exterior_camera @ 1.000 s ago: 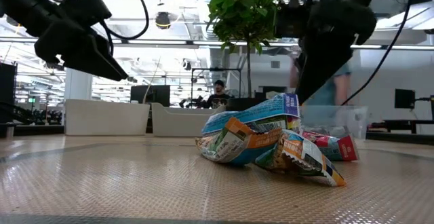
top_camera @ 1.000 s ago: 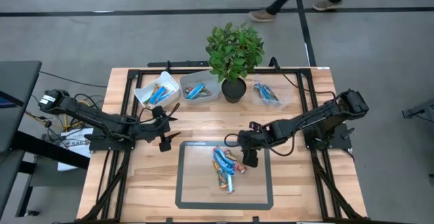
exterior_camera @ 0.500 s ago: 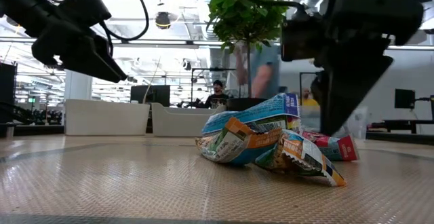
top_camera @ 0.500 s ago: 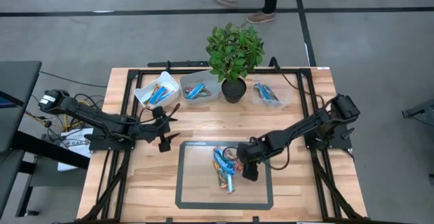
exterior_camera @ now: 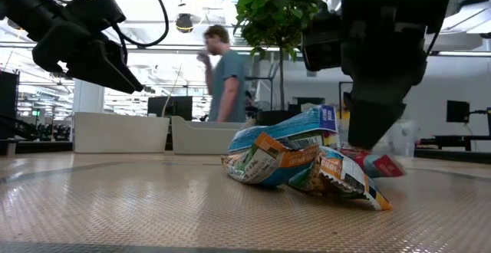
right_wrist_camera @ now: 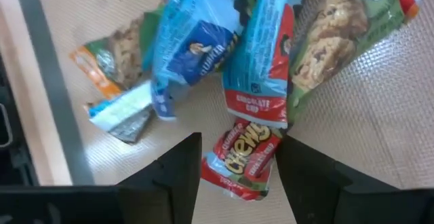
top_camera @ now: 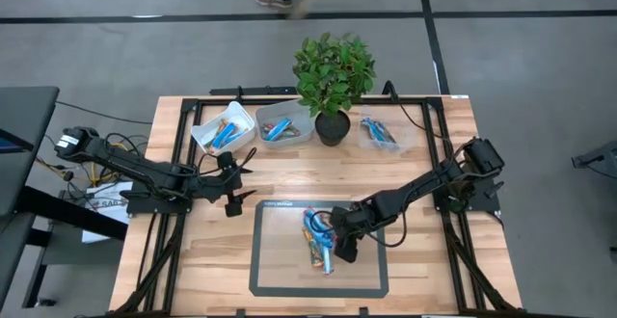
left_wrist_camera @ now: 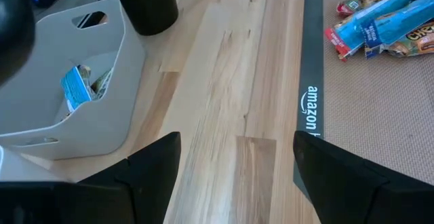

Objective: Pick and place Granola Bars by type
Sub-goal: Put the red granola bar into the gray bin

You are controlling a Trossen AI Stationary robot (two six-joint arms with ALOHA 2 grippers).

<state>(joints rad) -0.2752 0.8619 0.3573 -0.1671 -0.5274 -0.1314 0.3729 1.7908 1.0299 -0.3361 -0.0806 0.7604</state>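
The left gripper (top_camera: pixel 234 176) hangs with fingers spread wide and empty over bare wood, left of the dark-bordered mat (top_camera: pixel 265 270); beside it a pale plastic tub (left_wrist_camera: pixel 81 95) shows one blue wrapper, its rim partly cut off. On the mat lies the heap of Granola Bars (top_camera: pixel 319 238), crinkled foil, long axes mostly running away from the plant pot (top_camera: pixel 332 127). The right gripper (right_wrist_camera: pixel 237 157) straddles a red-ended bar (right_wrist_camera: pixel 243 157), fingers part open; whether they touch it seems uncertain. The arm hides the heap's right edge.
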